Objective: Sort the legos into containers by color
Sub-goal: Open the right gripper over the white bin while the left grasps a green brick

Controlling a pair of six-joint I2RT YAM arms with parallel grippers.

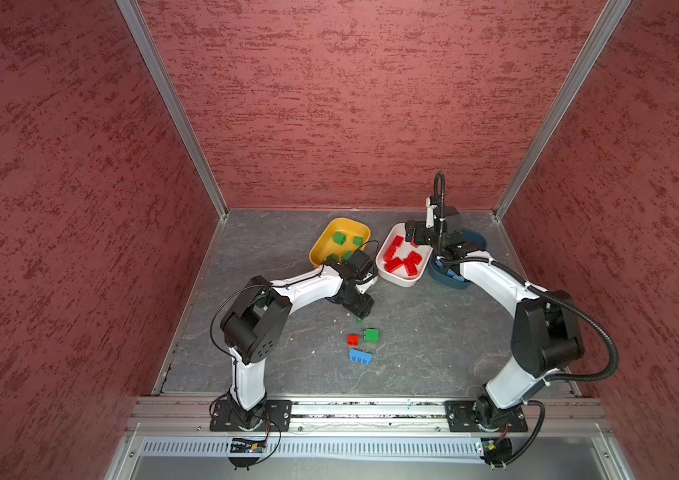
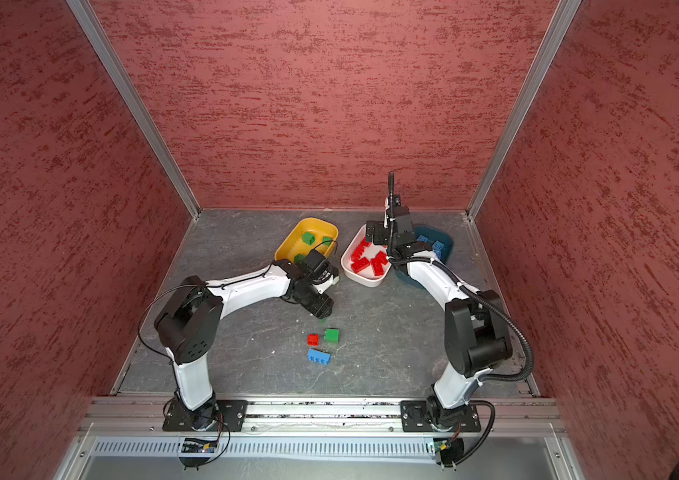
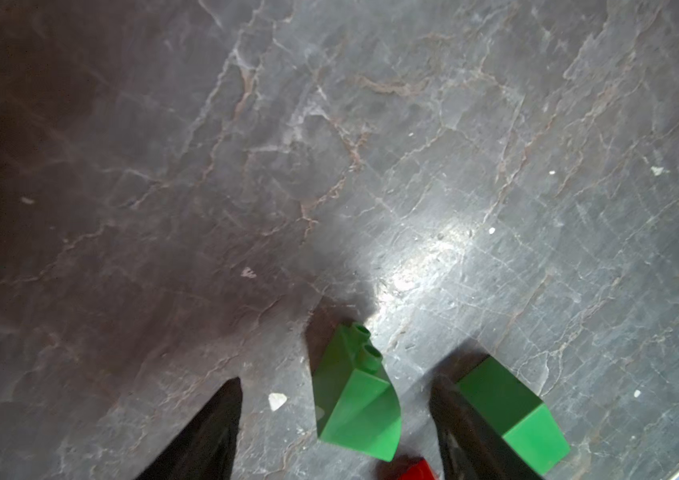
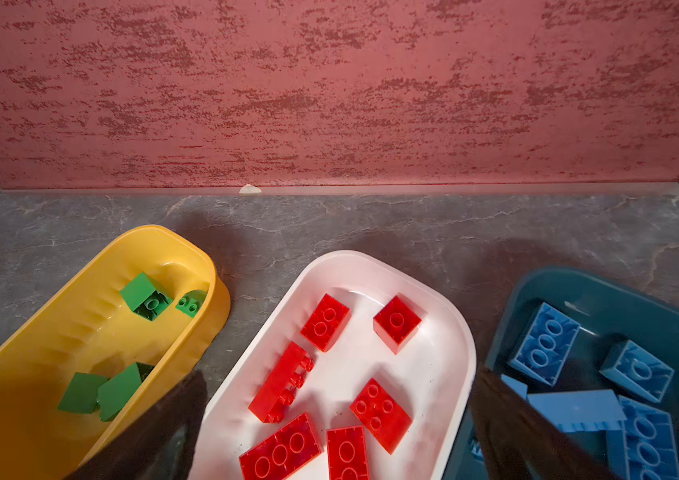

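While right gripper (image 4: 339, 382) hangs spread, empty, over white tub (image 4: 454, 353), left gripper (image 3: 337, 386), short of that tub, straddles sloped green brick (image 3: 354, 407), fingers apart, likely to pinch it.

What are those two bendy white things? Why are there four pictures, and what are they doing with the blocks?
They are two robot arms, the left arm and the right arm. Two pictures look down from above; the other two come from little cameras on the arms' wrists. The yellow tub holds green bricks, the white tub red ones, the teal tub blue ones. A red brick, a green brick and a blue brick lie loose on the table. The left fingers stand open around a sloped green brick, not gripping it. The right fingers hang open over the white tub, holding nothing.
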